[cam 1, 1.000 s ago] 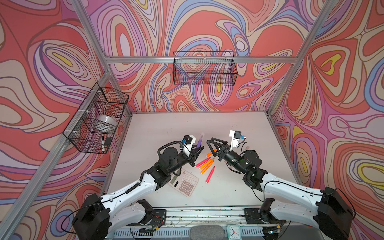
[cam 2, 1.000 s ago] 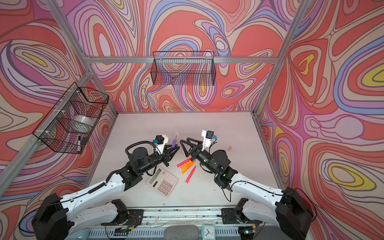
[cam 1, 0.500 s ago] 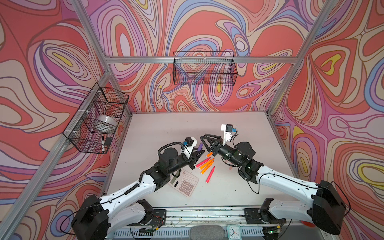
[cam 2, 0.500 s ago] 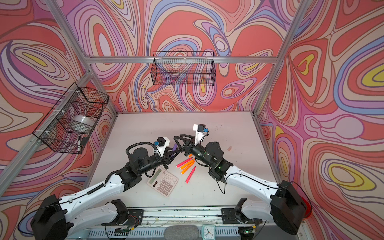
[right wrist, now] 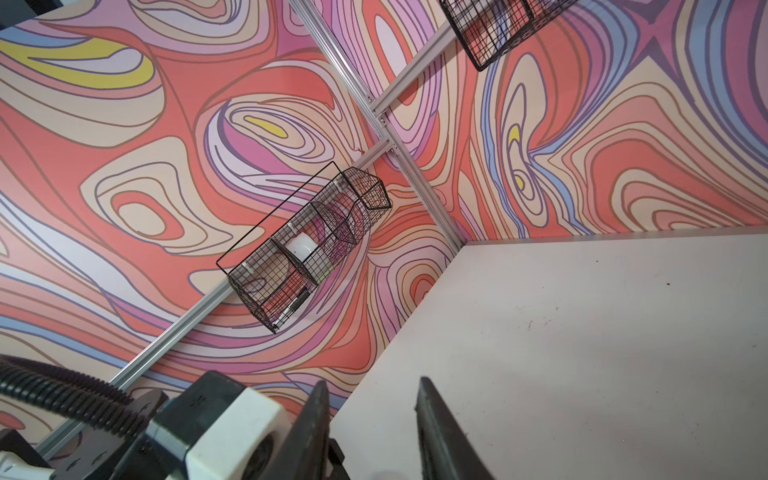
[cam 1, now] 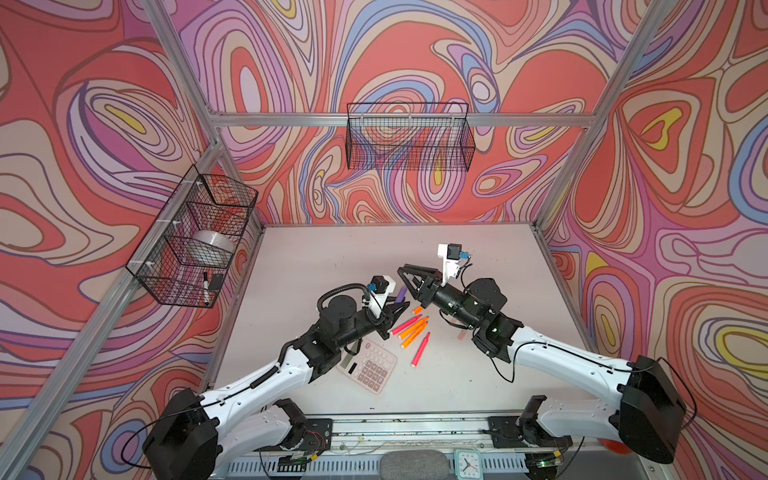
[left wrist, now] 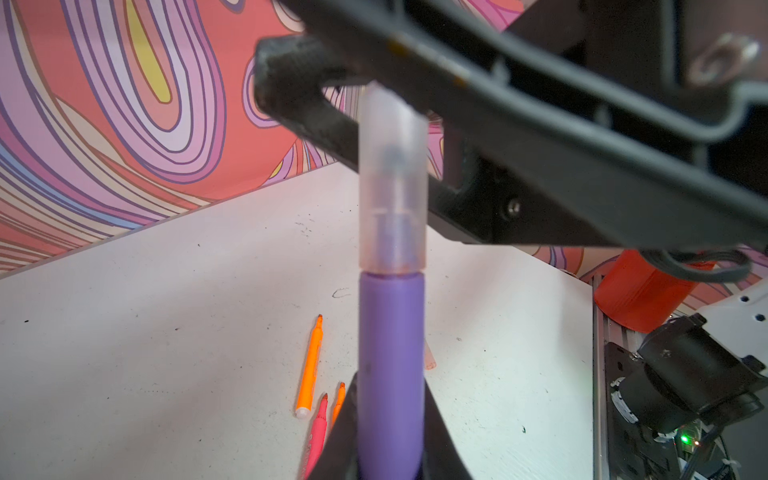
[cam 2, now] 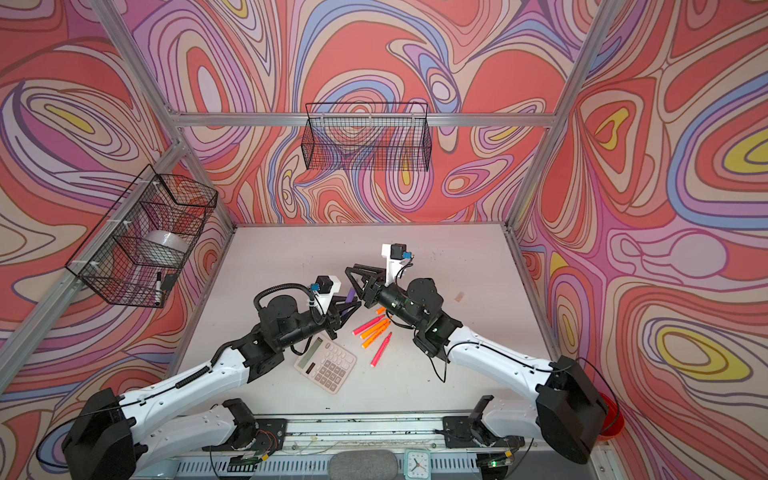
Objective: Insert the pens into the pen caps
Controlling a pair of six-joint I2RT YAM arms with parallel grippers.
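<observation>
Cap [left wrist: 392, 199] on purple pen [left wrist: 390, 353] | left fingers [left wrist: 440, 436] clench pen | right fingers [left wrist: 299, 104] flank cap, grip unclear

Calculator [cam 1: 368, 365] front-centre on table [cam 1: 316, 266]; loose pens [cam 1: 413, 328] just behind-right of it. Spare caps on table, further right. Raised pen [cam 1: 401, 294] above table, behind loose pens, w/ fitted cap [left wrist: 392, 187] on its tip. Basket [cam 1: 409, 137] on back wall; 2nd basket [cam 1: 191, 245] on L wall: tape roll [cam 1: 210, 245] in mid compartment, marker [cam 1: 205, 286] in front one
</observation>
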